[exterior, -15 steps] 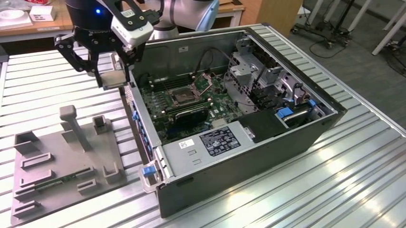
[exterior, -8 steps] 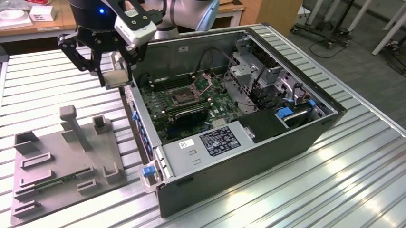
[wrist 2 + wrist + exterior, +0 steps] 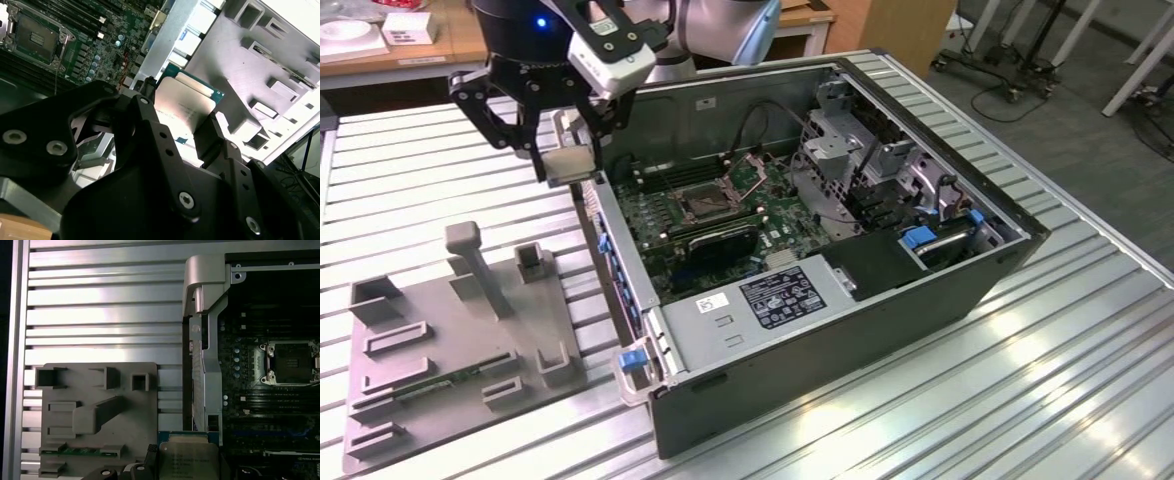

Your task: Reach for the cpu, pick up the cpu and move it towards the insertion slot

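The gripper (image 3: 568, 160) hangs above the edge of the open computer case (image 3: 854, 330), its black fingers (image 3: 150, 130) pinched on the cpu (image 3: 570, 165), which is lifted clear of both the grey plastic tray (image 3: 454, 400) and the motherboard (image 3: 720, 225). In the second wrist view the cpu (image 3: 182, 102) shows its silvery metal top and thin green rim, held by its edges between the two fingers, and the chip appears roughly level, though the tilted view makes this hard to judge. In the first wrist view the cpu (image 3: 187, 457) sits over the case's side wall (image 3: 205, 365), between the tray (image 3: 95, 410) on one side and the board on the other. The insertion slot (image 3: 710, 203), a square socket with a shiny metal frame and a dark centre, lies open on the green motherboard, well apart from the held chip; it also shows in both wrist views (image 3: 292, 362) (image 3: 35, 37). On the tray, a long thin green memory stick (image 3: 440, 385) lies in a narrow holder near the front edge. Everything stands on a ribbed metal table (image 3: 427, 180).
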You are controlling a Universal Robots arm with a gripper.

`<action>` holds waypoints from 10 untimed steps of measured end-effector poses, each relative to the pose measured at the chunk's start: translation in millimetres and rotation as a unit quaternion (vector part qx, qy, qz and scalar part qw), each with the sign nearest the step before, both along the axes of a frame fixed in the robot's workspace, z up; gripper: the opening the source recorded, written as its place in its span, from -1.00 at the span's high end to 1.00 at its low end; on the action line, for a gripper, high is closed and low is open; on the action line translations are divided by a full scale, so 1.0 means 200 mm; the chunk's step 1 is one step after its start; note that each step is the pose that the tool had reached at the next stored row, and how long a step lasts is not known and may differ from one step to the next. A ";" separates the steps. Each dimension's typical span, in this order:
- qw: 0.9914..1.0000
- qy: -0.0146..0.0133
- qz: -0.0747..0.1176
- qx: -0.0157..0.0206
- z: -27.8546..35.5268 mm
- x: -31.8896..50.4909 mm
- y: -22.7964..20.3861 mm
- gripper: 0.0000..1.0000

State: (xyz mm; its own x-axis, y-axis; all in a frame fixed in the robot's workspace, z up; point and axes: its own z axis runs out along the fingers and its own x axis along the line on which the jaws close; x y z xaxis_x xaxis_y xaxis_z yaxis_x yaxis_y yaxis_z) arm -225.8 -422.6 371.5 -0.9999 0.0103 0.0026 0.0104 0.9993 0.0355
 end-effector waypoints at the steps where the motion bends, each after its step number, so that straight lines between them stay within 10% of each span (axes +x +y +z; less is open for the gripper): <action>1: 1.000 0.000 0.000 0.000 0.000 0.003 0.000 -0.09; 10: 1.000 0.000 0.000 0.000 0.000 0.019 0.000 -0.09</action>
